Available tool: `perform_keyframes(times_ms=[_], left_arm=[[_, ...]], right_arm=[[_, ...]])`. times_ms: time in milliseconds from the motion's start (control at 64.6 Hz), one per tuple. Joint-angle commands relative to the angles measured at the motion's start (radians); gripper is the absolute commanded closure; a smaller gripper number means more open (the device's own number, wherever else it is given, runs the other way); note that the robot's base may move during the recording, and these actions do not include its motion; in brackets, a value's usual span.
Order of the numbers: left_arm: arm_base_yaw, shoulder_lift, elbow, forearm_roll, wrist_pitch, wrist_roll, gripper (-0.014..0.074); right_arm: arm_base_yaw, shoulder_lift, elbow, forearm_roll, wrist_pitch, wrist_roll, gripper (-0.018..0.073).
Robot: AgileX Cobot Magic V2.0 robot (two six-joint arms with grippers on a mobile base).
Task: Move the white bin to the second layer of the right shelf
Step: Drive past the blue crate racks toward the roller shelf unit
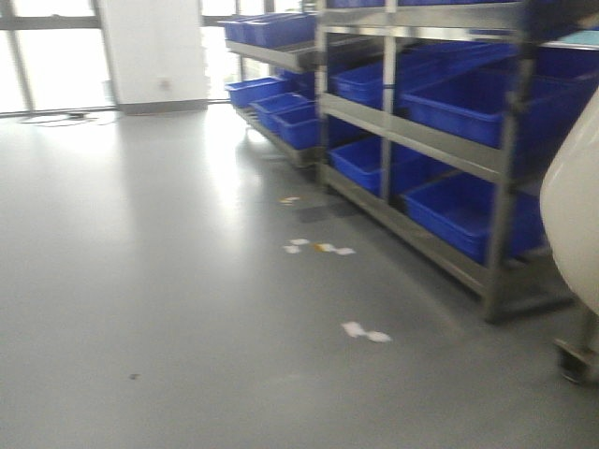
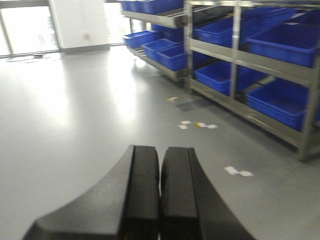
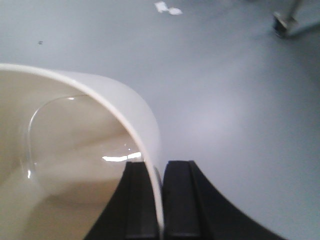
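Note:
The white bin (image 3: 75,165) is a glossy cream tub. My right gripper (image 3: 160,170) is shut on its rim, one finger inside the mouth and one outside the wall, and holds it above the grey floor. The bin's outer wall also shows at the right edge of the front view (image 1: 576,201). My left gripper (image 2: 160,155) is shut and empty, hanging over the floor. Steel racks (image 1: 510,168) hold blue crates on the right; no roller lanes of the right shelf second layer can be made out.
Blue crates (image 1: 468,103) fill the rack levels, and more sit on a farther rack (image 1: 271,108). Paper scraps (image 1: 365,332) lie on the grey floor. A caster wheel (image 3: 281,22) stands close on the right. A white pillar (image 1: 154,51) and windows are at the back.

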Motion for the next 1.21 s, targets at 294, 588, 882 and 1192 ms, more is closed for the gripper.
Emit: perform_keyframes(times_ms=[294, 588, 882, 1192], left_arm=[[-0.004, -0.015, 0.037, 0.0, -0.087, -0.003, 0.0512], [-0.004, -0.015, 0.037, 0.0, -0.087, -0.003, 0.0512], [-0.004, -0.015, 0.037, 0.0, -0.087, -0.003, 0.0512], [-0.004, -0.015, 0.037, 0.0, -0.087, -0.003, 0.0512]], right_arm=[[-0.005, -0.001, -0.031, 0.01, -0.081, -0.004, 0.0512], [-0.005, -0.001, -0.031, 0.01, -0.081, -0.004, 0.0512], [-0.005, -0.001, -0.031, 0.01, -0.081, -0.004, 0.0512], [-0.005, -0.001, -0.031, 0.01, -0.081, -0.004, 0.0512]])
